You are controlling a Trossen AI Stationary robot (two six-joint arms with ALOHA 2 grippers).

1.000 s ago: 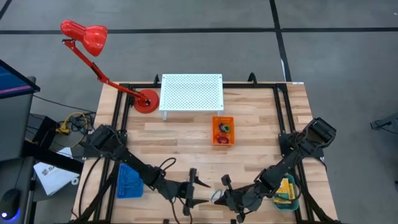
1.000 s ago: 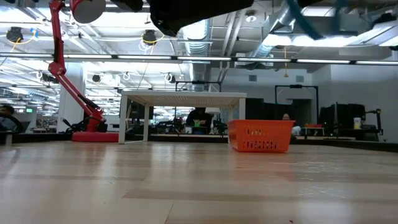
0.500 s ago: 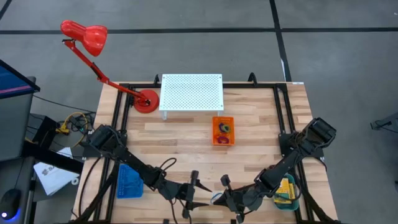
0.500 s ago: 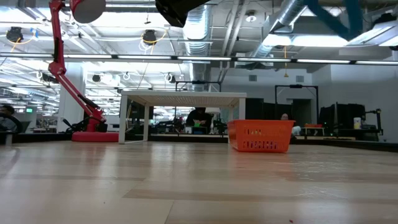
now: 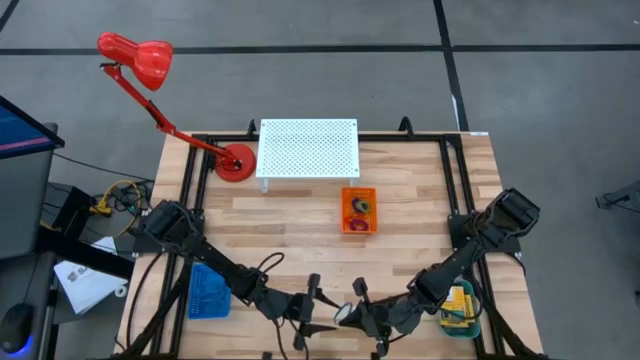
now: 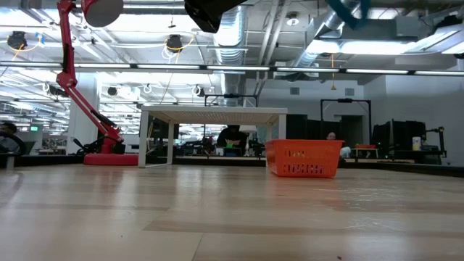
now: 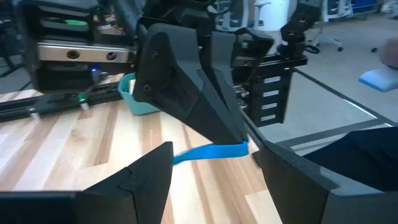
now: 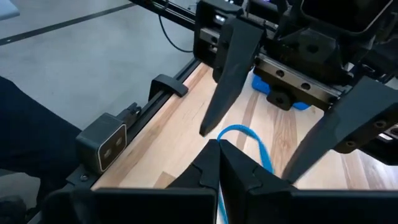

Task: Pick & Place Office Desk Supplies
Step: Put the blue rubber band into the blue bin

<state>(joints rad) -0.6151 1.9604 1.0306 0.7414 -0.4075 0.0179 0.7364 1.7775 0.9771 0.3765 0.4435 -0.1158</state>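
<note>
The thin blue rubber band is only partly seen: in the right wrist view its near end runs behind the right tool's closed dark fingers, and in the left wrist view one end is covered by that same tool. From above it is too small to make out among the arms. The teal rectangular tray at the near right of the desk is partly covered by the right arm, and its yellow contents are too small to identify. The small coloured pieces in the orange rectangular tray show green and red or purple, but what they are and how many there are of each colour cannot be told. In the low view both tools are cut off above the top edge.
</note>
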